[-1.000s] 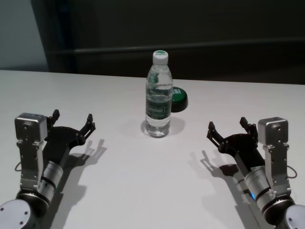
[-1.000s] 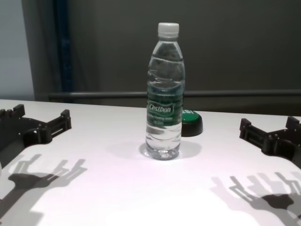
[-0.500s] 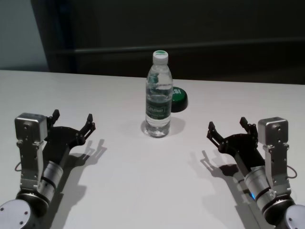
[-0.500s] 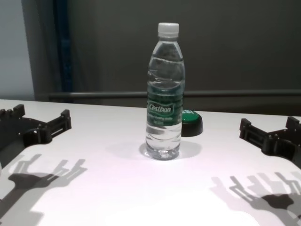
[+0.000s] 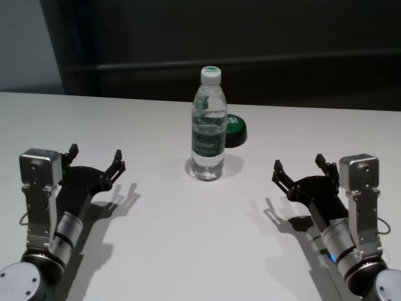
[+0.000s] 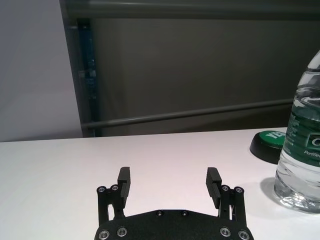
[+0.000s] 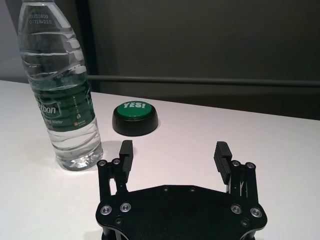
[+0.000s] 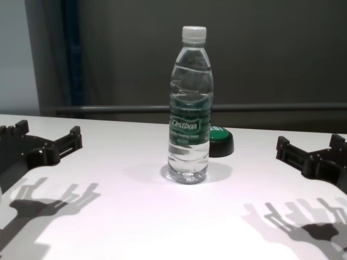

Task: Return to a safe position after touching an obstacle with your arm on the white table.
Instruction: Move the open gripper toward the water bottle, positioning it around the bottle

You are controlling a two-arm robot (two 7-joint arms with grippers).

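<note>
I have the water bottle (image 5: 208, 124) standing upright near the middle of the white tabletop (image 5: 188, 251), cap on, dark green label around its middle. Just behind it and a little to my right sits a low black button (image 5: 235, 129) with a green top; from the chest view the bottle partly covers it, so I can't tell if they touch, but the right wrist view shows a gap between them.

Left pincer (image 5: 96, 158) is on my left side of the tabletop, near edge, well apart from the bottle. Its fingers are spread apart with nothing between them; the left wrist view confirms that, both black fingertips (image 6: 124, 179) wide apart over bare tabletop, bottle off to one side of that view.

Right pincer (image 5: 299, 167) mirrors it on my right side, also well apart from the bottle. Fingers spread, nothing held; the right wrist view shows the two fingertips (image 7: 126, 150) apart, with the bottle and button farther out beyond them.

Both arms angle in from the near corners, pincers pointing roughly toward the far side. Each casts a shadow (image 8: 49, 203) on the tabletop. Neither pincer touches the bottle or the button. Dark wall with a horizontal rail (image 8: 271, 107) behind the tabletop.
</note>
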